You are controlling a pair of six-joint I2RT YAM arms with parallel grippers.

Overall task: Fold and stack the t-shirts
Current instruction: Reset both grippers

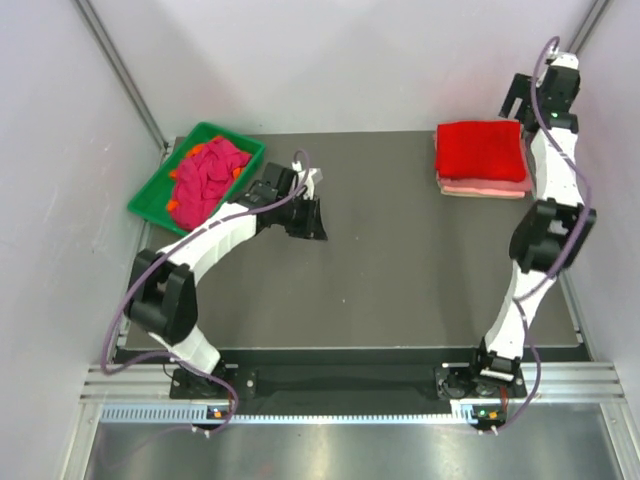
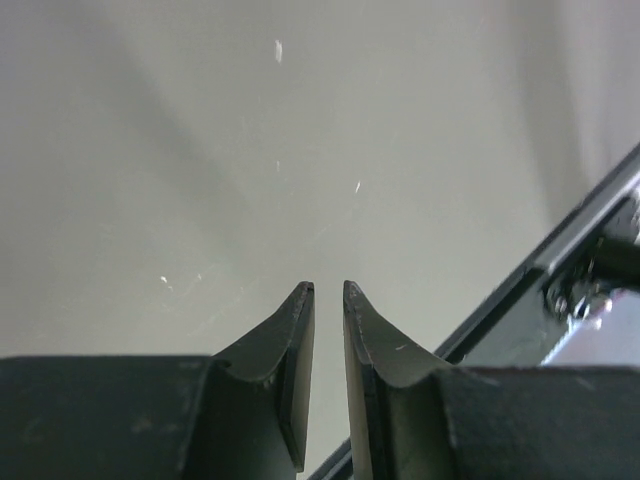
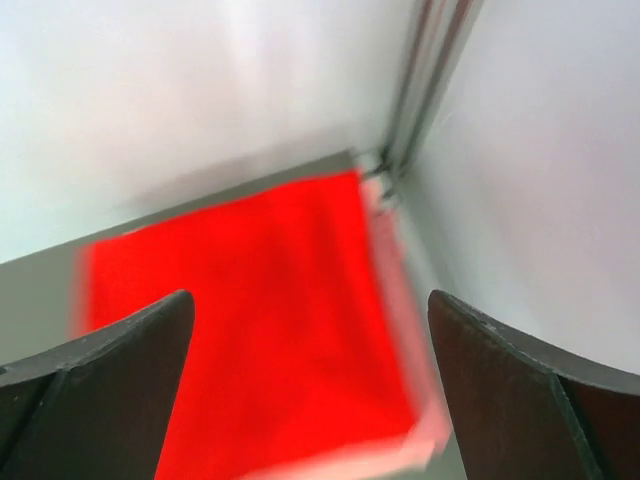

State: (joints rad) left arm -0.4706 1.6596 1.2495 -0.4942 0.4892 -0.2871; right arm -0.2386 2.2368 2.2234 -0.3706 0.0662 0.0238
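My right gripper [image 3: 310, 300] hangs with its fingers spread wide and empty over the folded red t-shirt [image 3: 250, 330], which lies flat on a folded salmon pink t-shirt [image 1: 485, 187] at the far right corner of the table [image 1: 400, 270]. My left gripper [image 2: 328, 290] is out over the table's left side, fingers only a narrow slit apart and holding nothing. Beside it, crumpled magenta and orange t-shirts [image 1: 212, 170] lie heaped in the green tray [image 1: 145, 195].
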